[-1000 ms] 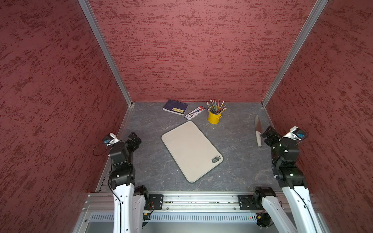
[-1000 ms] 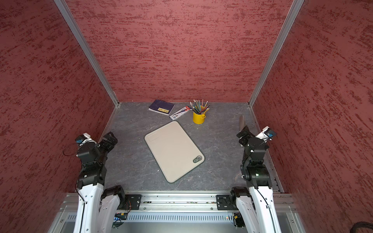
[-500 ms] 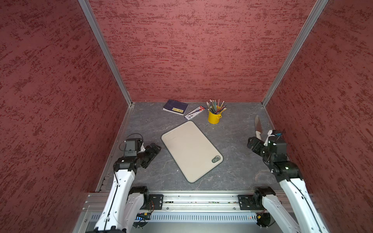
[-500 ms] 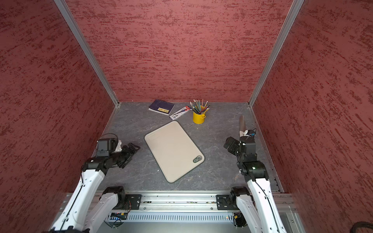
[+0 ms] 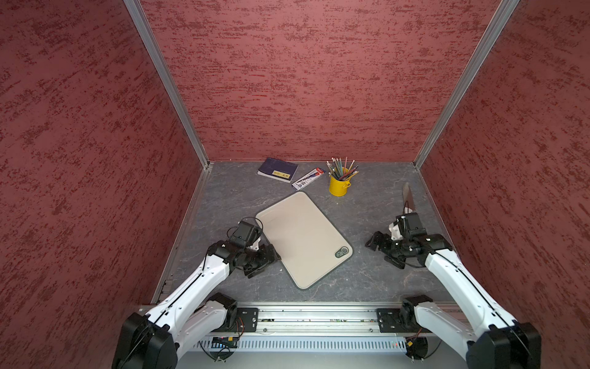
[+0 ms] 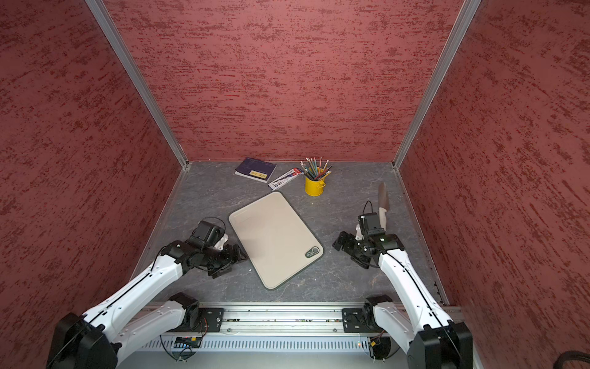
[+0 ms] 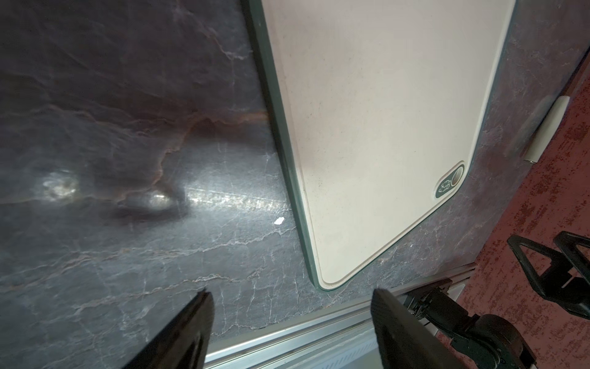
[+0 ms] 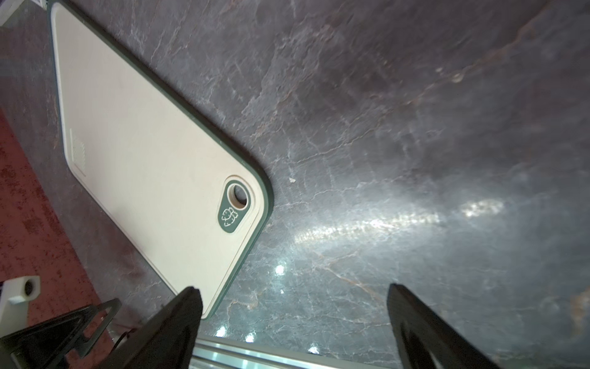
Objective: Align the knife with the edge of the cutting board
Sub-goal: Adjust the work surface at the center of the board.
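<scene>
- On the grey marbled tabletop point(image 5: 367, 211), between the left claw point(image 5: 268, 262) and the right claw point(image 5: 380, 254): large flat beige rounded-corner cutting board point(image 5: 303, 236), askew to the table's sides.
- Just right of the left claw: the board's long left edge; touching or not, unclear.
- Left of the right claw, across a strip of tabletop: the board's badge corner.
- Behind the right claw's wrist and partly hidden by it: grey-bladed, pale-handled kitchen knife point(image 5: 407, 195), well apart from the board.
- Further behind and left of the right claw, past the board's far corner: yellow metal cup of coloured pencils point(image 5: 339, 187).
- Left of the cup: flat printed pen pack point(image 5: 308, 179), then dark-blue booklet point(image 5: 277, 169), all near the back wall.
</scene>
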### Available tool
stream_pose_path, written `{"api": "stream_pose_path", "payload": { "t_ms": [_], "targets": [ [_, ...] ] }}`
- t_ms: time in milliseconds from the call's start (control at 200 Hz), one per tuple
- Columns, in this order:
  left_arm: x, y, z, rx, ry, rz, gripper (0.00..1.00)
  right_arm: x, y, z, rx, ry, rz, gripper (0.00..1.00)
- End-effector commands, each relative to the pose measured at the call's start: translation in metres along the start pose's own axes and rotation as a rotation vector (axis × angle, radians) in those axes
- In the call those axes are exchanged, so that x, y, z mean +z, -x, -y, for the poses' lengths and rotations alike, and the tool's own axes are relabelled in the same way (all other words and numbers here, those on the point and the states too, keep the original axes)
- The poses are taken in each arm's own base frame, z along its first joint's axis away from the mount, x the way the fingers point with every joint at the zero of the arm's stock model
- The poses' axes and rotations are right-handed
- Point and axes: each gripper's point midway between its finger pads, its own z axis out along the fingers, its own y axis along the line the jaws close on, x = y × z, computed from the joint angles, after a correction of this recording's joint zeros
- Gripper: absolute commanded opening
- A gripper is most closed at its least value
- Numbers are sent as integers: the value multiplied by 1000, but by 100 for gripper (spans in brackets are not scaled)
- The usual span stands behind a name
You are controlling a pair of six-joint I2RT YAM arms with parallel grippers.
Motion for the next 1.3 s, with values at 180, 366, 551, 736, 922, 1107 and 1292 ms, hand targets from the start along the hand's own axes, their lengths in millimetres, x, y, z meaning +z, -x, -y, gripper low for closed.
{"api": "stream_pose_path", "payload": {
  "t_ms": [180,366,551,736,922,1107,1292],
  "targets": [
    [25,21,0,-46,-14,-50,82,27,1,-36,-121,-66,-91,97],
    [18,52,-2,-74,-30,-22,83,55,16,-51,-174,-116,-116,97],
    [20,79,-4,-137,-38,9,77,91,29,-63,-190,-123,-168,98],
    [27,82,-8,-193,-1,24,75,108,35,-80,-274,-111,-208,98],
    [36,74,-7,-182,33,1,74,114,34,-83,-288,-78,-203,98],
    [53,70,-6,-184,58,-40,73,118,34,-85,-286,-62,-205,98],
    [62,77,-4,-175,73,-56,72,123,33,-79,-264,-79,-204,98]
  ]
}}
